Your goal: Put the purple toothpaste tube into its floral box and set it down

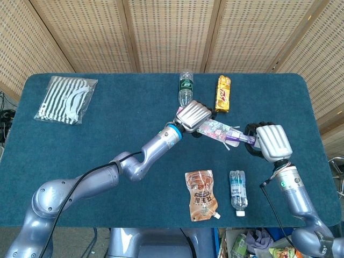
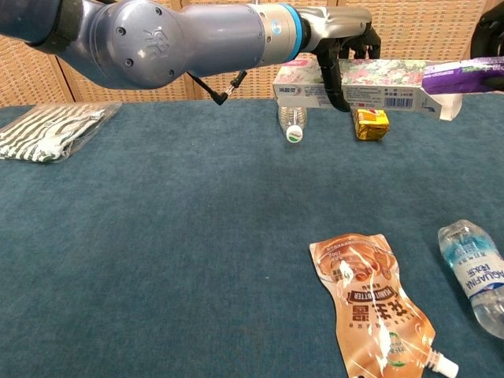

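My left hand (image 1: 192, 116) (image 2: 340, 38) grips the floral box (image 1: 214, 129) (image 2: 370, 82) and holds it level above the table, open end with its flap toward the right. My right hand (image 1: 267, 142) holds the purple toothpaste tube (image 1: 241, 138) (image 2: 463, 76) by one end. The tube's other end is at the box's open mouth and looks still outside it. In the chest view only a dark edge of the right hand (image 2: 489, 31) shows at the frame's right side.
On the blue table (image 1: 107, 134) lie a striped pouch (image 1: 65, 99) at far left, a water bottle (image 1: 185, 87) and a yellow snack bar (image 1: 223, 93) at the back, and an orange spout pouch (image 1: 201, 194) beside a small water bottle (image 1: 237, 191) at the front.
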